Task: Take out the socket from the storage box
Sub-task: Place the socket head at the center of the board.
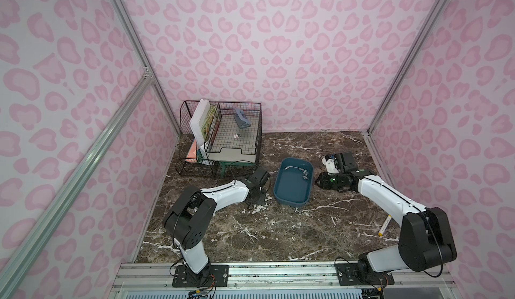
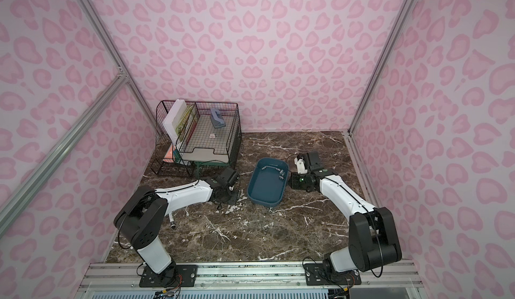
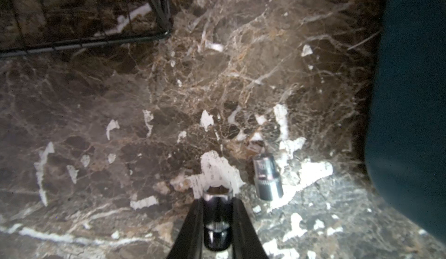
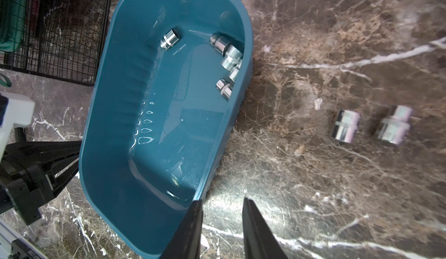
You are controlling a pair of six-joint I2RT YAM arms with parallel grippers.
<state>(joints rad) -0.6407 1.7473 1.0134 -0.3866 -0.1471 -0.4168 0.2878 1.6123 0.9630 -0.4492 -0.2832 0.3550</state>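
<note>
left gripper (image 3: 217, 201): it is squeezing a shiny held socket (image 3: 217, 221) between its two black fingers. The socket is lying along them, with its open end poking out past the tips.
where the held socket is: it is sitting outside the storage box (image 3: 410, 101), low over the marble table (image 3: 120, 88), with the box near it.
loose socket (image 3: 266, 178): it is lying on its side on the table just beside the left fingertips, between them and the box.
right gripper (image 4: 220, 203): its fingers are standing a little apart, with only table showing between them. One finger (image 4: 193, 221) is running along the box's rim; I cannot tell if it is touching.
boxed sockets (image 4: 226, 52): a few are bunching against one wall inside the box, and a lone socket (image 4: 171, 39) is lying apart from them.
outside sockets (image 4: 346, 130): two are lying side by side on the table, past the box's outer wall.
wire rack (image 1: 220, 138): it is standing in the back corner, behind the left arm.
</note>
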